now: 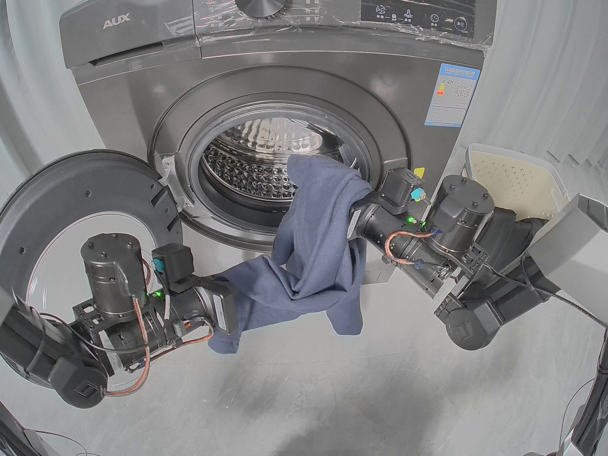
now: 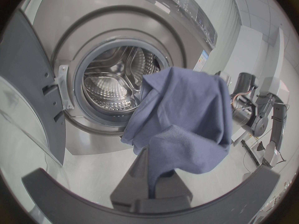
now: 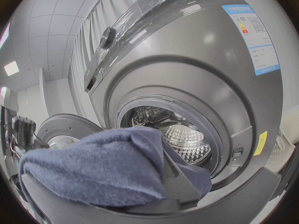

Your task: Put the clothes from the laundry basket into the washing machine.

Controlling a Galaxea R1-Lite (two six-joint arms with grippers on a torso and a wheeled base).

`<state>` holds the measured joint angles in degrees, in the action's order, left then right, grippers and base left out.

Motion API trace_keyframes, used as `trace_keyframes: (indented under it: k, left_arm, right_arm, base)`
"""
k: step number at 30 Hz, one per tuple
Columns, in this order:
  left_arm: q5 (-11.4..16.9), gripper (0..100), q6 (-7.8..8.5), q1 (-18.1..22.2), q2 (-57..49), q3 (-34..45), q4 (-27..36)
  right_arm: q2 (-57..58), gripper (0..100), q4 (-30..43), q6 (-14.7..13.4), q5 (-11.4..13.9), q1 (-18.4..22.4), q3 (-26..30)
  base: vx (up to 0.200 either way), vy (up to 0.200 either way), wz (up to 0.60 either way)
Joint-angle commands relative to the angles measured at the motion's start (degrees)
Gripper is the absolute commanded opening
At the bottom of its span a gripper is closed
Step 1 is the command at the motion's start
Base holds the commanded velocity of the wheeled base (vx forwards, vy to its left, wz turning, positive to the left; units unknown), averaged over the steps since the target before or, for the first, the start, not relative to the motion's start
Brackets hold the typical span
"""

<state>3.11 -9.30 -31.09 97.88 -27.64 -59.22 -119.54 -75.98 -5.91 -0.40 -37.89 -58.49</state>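
A dark blue garment (image 1: 316, 242) hangs in the air between my two grippers, in front of the washing machine's open drum (image 1: 259, 159). My right gripper (image 1: 356, 209) is shut on its upper part at the right edge of the drum opening, and the cloth (image 3: 102, 165) drapes over the gripper so that one finger (image 3: 179, 179) shows. Lower and to the left, my left gripper (image 1: 229, 315) is shut on the garment's bottom end. In the left wrist view the fabric (image 2: 187, 115) is pinched between the fingers (image 2: 137, 171). The garment's top corner is in front of the drum opening.
The round washer door (image 1: 76, 185) stands swung open on the left, just behind my left arm. A cream laundry basket (image 1: 516, 182) sits at the right beside the machine, behind my right arm. Bare grey floor (image 1: 354, 381) lies below the garment.
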Motion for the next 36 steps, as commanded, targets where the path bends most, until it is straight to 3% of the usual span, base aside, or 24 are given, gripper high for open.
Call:
trace_keyframes:
  k: [1,2,3,17,22,29,36]
  left_arm:
    - [-0.03,0,0.16,1.12,7.15,2.15,-4.67]
    - [-0.03,0,0.25,1.47,8.12,2.32,-6.26]
    - [-0.03,100,0.34,1.55,8.73,2.59,-7.66]
    - [0.14,100,0.69,-0.29,11.02,12.43,-21.29]
    - [4.27,100,2.18,-1.26,10.84,14.36,-24.1]
    - [5.42,100,1.39,-4.16,12.42,8.04,-29.28]
    - [4.8,100,1.3,-4.16,17.08,-1.28,-29.37]
  right_arm:
    - [1.77,0,-0.22,-0.06,-0.04,-0.26,0.75]
    - [1.77,0,-0.31,-0.06,-0.04,-0.17,0.75]
    - [1.86,0,-0.22,-0.06,-0.04,-0.17,0.75]
    - [1.33,0,0.22,0.11,-0.13,1.77,-0.48]
    - [1.24,0,0.49,0.02,-0.13,2.56,-0.84]
    - [0.54,0,0.84,0.02,-0.21,2.64,-0.92]
    - [-0.34,0,0.84,-0.06,-0.21,0.97,-0.75]
  base:
    - [0.0,0.0,0.0]
    - [0.0,0.0,0.0]
    - [0.0,0.0,0.0]
    - [0.0,0.0,0.0]
    - [0.0,0.0,0.0]
    - [0.0,0.0,0.0]
    - [0.0,0.0,0.0]
